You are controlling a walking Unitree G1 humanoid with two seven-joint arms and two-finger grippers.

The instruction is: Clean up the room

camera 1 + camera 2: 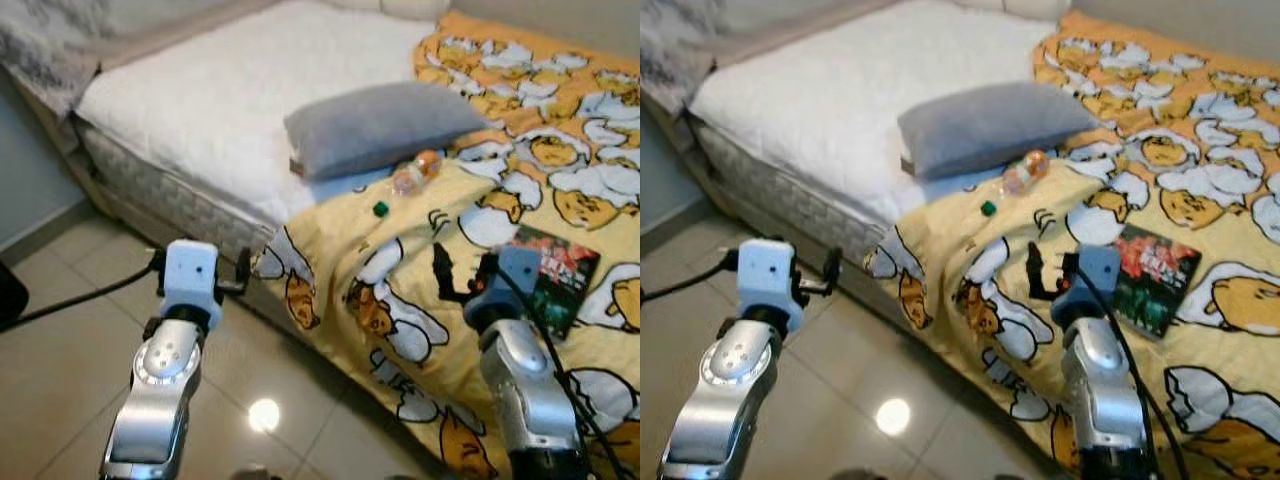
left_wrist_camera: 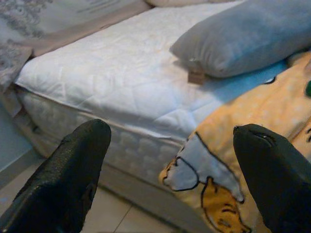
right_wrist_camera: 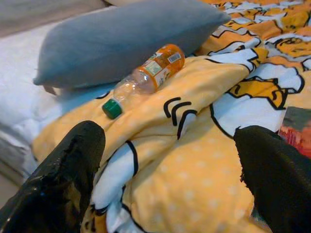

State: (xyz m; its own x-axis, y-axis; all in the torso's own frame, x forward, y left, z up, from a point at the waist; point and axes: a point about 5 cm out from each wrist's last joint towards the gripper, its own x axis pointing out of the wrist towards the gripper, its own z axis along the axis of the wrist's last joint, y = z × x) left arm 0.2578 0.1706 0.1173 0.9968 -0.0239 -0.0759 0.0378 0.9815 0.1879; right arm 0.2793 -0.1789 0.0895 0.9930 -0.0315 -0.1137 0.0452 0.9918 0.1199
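A clear plastic bottle (image 3: 145, 76) with a green cap and an orange label is seen lying on its side on the yellow cartoon-printed blanket (image 1: 420, 290), just beside the grey pillow (image 1: 380, 125) near the blanket's folded edge. It is placed ahead of the right pincer (image 3: 170, 174), whose fingers are spread wide and apart from it. The left pincer (image 2: 170, 179) is likewise held wide before the quilted white mattress (image 1: 220, 110) edge, and a glossy book (image 1: 555, 275) is seen flat on the blanket.

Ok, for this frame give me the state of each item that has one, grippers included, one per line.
Plastic bottle: on its side on the yellow blanket, beside the pillow, green cap on, looks nearly empty.
Grey pillow: lying flat on the bed.
Yellow blanket: rumpled, hanging over the bed's edge.
Book: closed, flat on the blanket.
Left gripper: open, holding nothing, above the floor by the bed.
Right gripper: open, holding nothing, above the blanket.
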